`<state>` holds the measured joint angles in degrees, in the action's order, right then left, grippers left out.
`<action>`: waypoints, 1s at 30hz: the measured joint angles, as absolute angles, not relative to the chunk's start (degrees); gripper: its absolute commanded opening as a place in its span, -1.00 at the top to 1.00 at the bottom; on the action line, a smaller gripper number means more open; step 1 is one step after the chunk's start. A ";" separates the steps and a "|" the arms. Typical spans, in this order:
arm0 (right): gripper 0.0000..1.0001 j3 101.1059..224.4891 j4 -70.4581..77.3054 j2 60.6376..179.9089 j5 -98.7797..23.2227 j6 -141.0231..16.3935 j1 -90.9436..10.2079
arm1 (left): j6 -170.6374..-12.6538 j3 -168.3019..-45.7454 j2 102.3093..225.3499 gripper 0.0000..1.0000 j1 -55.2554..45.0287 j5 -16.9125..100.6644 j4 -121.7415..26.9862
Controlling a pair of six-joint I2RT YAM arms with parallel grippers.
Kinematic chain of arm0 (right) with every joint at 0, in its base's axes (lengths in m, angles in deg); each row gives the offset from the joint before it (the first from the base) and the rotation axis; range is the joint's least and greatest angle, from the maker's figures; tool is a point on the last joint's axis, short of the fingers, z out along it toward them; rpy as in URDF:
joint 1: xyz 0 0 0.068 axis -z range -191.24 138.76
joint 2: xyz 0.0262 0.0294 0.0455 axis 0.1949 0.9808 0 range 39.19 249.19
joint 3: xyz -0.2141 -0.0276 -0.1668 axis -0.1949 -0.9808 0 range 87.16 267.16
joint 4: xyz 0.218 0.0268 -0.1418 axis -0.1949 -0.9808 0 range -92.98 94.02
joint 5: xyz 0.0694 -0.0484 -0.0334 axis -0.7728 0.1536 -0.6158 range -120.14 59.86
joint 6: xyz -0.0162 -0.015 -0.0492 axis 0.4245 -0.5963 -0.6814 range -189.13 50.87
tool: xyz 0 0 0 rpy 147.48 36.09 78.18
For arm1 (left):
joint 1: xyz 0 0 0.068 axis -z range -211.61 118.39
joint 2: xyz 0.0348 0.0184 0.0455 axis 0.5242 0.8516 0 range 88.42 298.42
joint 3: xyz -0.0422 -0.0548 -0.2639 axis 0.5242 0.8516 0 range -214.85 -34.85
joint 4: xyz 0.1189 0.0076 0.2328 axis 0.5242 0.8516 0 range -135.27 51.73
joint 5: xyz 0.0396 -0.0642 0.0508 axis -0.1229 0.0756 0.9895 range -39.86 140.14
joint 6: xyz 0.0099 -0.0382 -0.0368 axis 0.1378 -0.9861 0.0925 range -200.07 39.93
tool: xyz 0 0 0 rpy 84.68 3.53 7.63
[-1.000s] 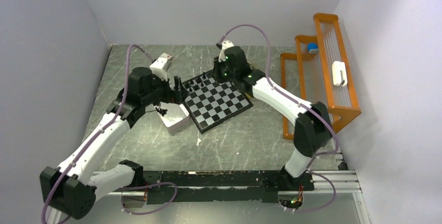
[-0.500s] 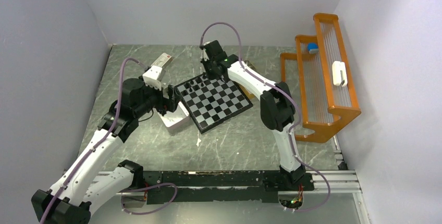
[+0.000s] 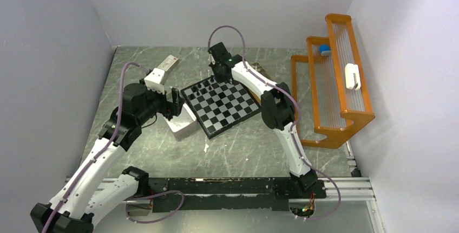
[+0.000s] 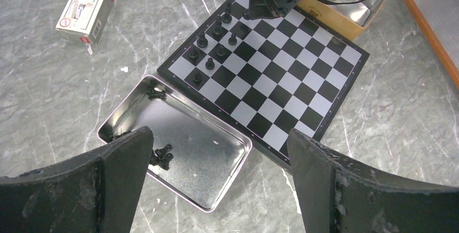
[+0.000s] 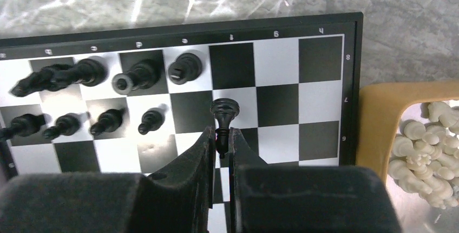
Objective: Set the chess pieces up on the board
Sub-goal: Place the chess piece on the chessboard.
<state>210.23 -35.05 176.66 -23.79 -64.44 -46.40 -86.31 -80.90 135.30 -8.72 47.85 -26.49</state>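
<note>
The board (image 3: 233, 108) lies at mid-table, turned at an angle. Several black chess pieces (image 5: 141, 76) stand in two rows at its far corner. My right gripper (image 5: 220, 138) is shut on a black piece (image 5: 224, 108) and holds it over the board beside those rows; in the top view it (image 3: 219, 73) is over the board's far corner. My left gripper (image 4: 219, 146) is open and empty above a metal tin (image 4: 227, 135) that holds a few black pieces (image 4: 161, 156). Cream-white pieces (image 5: 427, 146) lie in a tan tray (image 5: 379, 108) off the board's corner.
A small white box (image 3: 169, 62) lies at the far left. An orange rack (image 3: 335, 86) stands along the right wall. The tin (image 3: 183, 127) touches the board's left edge. Grey walls close in three sides.
My right gripper has come down over the board's far corner with the black piece in it. My left arm has moved only a little, its gripper still by the tin.
</note>
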 measured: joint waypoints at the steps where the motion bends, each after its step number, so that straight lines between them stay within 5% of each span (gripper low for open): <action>1: 0.86 210.29 -35.09 176.92 -23.72 -64.44 -46.14 | -86.31 -80.90 135.25 -0.96 -8.72 47.88 -26.49; 30: 0.69 215.50 -35.57 180.68 -24.77 -64.40 -45.00 | -85.89 -80.90 135.25 -0.96 -8.72 48.01 -26.40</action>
<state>215.50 -35.57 180.68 -24.77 -64.40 -45.00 -85.89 -80.90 135.25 -8.72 48.01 -26.40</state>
